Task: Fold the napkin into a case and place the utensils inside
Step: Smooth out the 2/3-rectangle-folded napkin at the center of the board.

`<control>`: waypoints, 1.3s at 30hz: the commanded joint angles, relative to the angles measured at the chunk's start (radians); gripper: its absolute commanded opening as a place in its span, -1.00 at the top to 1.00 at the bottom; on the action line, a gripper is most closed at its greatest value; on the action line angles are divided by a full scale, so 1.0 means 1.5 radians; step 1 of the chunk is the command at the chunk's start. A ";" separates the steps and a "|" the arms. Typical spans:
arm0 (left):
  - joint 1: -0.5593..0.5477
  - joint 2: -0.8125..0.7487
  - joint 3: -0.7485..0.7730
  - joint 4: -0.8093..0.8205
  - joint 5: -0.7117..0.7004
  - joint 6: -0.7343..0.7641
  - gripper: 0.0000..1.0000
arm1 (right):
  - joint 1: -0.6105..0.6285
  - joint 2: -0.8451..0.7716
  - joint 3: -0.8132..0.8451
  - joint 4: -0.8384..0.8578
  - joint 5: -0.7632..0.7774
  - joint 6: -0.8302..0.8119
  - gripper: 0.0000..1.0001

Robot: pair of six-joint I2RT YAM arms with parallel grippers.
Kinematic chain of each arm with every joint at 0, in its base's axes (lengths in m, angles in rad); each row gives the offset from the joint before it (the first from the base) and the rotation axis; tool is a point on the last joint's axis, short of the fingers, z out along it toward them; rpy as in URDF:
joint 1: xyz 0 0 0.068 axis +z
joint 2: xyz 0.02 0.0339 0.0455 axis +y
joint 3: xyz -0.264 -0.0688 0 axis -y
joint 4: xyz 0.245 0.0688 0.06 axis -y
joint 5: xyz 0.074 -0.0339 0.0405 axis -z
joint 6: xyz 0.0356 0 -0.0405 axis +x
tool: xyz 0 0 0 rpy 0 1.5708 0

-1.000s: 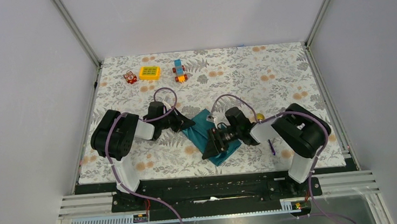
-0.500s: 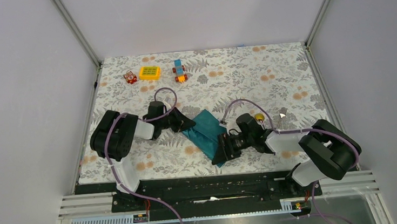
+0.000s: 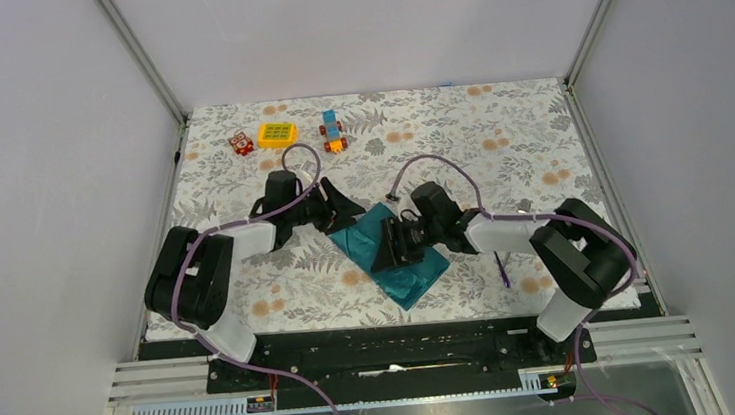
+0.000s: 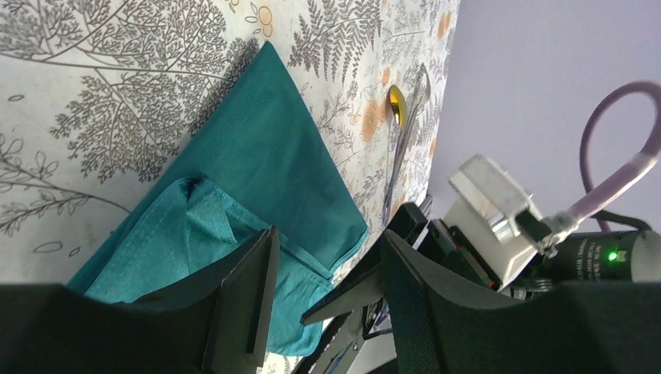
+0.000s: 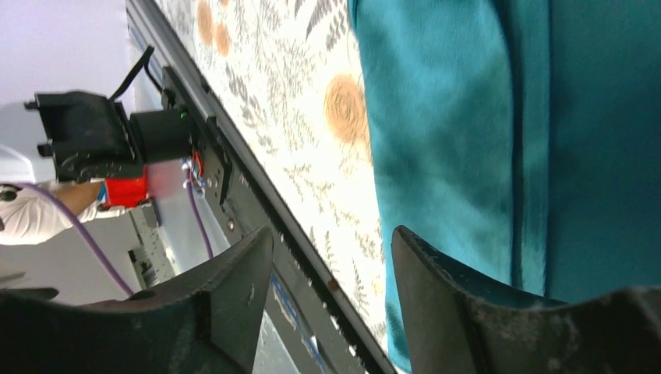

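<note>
1. The napkin [image 3: 411, 274] lies folded on the flowered tablecloth [image 3: 509, 145] in the near middle of the table. It is turned like a diamond, with one corner toward the arm bases.
2. In the left wrist view, a lighter and rumpled layer of the cloth lies on top of a smooth darker layer, which ends in a sharp corner.
3. The left gripper [image 3: 344, 210] is raised above the far left corner of the napkin. Its jaws stand moderately apart and hold nothing; through the gap the teal cloth shows below.
4. The right gripper [image 3: 385, 249] is above the middle of the napkin and points to the left.
5. Its jaws are well apart, with no cloth pinched between them. One of its fingers [image 5: 468, 312] is over the teal cloth, and the other is over the tablecloth beside the napkin's edge. Whether a fingertip touches the cloth I cannot tell, because the view is too close.
6. The utensils [image 4: 392, 167] lie outside the napkin, on the tablecloth to its right.
7. The spoon [image 4: 397, 105] with the golden head and the silvery piece [image 4: 422, 80] lie side by side, very close together.
8. From the top view, only a purple handle is visible near the right arm, which hides the rest.
9. Three toy blocks [image 3: 277, 134] stand near the far left edge, well apart from the napkin.
</note>
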 commanded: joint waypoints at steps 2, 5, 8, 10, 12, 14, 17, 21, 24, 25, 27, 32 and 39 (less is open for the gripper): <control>0.017 -0.055 0.013 -0.068 -0.008 0.045 -0.12 | 0.003 0.070 0.098 -0.005 0.033 -0.002 -0.19; 0.036 -0.072 -0.001 -0.095 -0.019 0.054 -0.07 | 0.008 0.120 0.153 -0.008 0.042 -0.002 -0.08; 0.052 -0.080 -0.015 -0.121 -0.025 0.070 -0.02 | 0.008 0.168 0.202 -0.008 0.060 -0.001 0.00; 0.062 -0.083 -0.028 -0.125 -0.020 0.072 0.01 | 0.007 0.200 0.233 -0.006 0.077 -0.002 0.06; 0.067 -0.093 -0.039 -0.132 -0.020 0.075 0.02 | 0.006 0.234 0.264 -0.001 0.084 -0.003 0.07; 0.068 -0.108 -0.048 -0.144 -0.026 0.081 0.02 | 0.002 0.265 0.292 0.001 0.094 -0.002 0.07; 0.068 -0.137 -0.062 -0.163 -0.034 0.093 -0.04 | -0.008 0.300 0.331 -0.004 0.104 -0.006 0.06; 0.068 -0.178 -0.082 -0.193 -0.045 0.112 -0.08 | -0.023 0.323 0.369 -0.027 0.114 -0.019 0.02; 0.068 -0.191 -0.095 -0.198 -0.046 0.116 -0.08 | -0.029 0.335 0.385 -0.047 0.124 -0.031 -0.01; 0.068 -0.191 -0.097 -0.198 -0.044 0.117 -0.08 | -0.031 0.341 0.392 -0.056 0.123 -0.034 -0.01; 0.068 -0.191 -0.098 -0.195 -0.039 0.115 -0.08 | -0.032 0.351 0.400 -0.067 0.125 -0.039 -0.02; 0.068 -0.172 -0.087 -0.175 -0.019 0.106 -0.08 | -0.032 0.342 0.417 -0.109 0.122 -0.049 -0.06; 0.067 -0.116 -0.072 -0.112 0.003 0.076 -0.02 | -0.038 0.219 0.374 -0.210 0.123 -0.069 -0.32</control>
